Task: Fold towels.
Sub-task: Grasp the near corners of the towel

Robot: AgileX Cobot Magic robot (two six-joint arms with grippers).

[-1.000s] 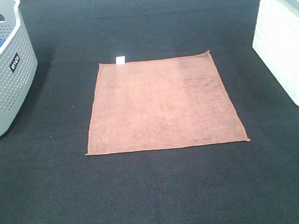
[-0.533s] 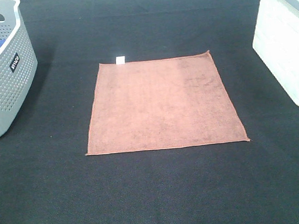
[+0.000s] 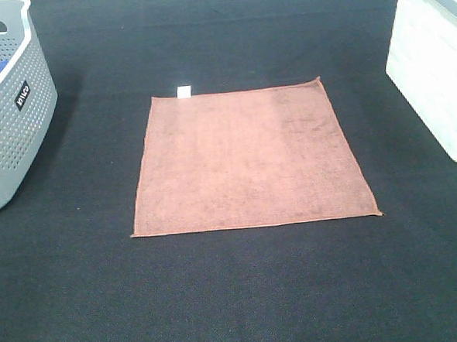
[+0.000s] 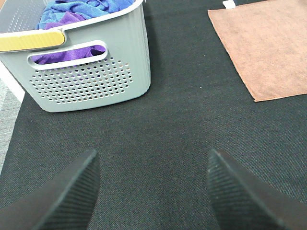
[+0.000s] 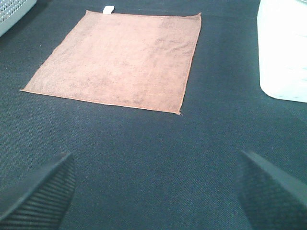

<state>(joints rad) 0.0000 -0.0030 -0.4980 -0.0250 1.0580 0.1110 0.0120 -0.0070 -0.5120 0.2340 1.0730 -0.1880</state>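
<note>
— One towel [image 3: 251,158] is seen laid flat near the middle of the dark worktop [image 3: 236,294]. All four stitched edges are exposed, and a white tag [image 3: 184,91] sticks out from the far edge.

— Open room is noted all round it. Bare worktop is left on every side, the widest stretch along the near edge. A grey perforated basket [image 3: 9,130] is stood well apart on the left, a white bin [image 3: 432,73] well apart on the right.

— The pincers are shown only by the wrist cameras. The left pincer [image 4: 151,155] is held open, its ribbed fingers [image 4: 72,191] spread wide over bare worktop with nothing gripped. The basket and one near corner of the towel are framed ahead of it.

— And here is something barely given by the high view: the basket is shown heaped with blue and purple cloths [image 4: 72,9], with a yellow strip [image 4: 31,41] along its handle. From above, only a scrap of blue is made out.

— The right pincer [image 5: 154,155] is spread wide as well, nothing held, over bare worktop short of the towel's near edge. The whole towel is taken in by that camera, a small thread tail marked at one near corner, and the white bin is caught at the side.
</note>
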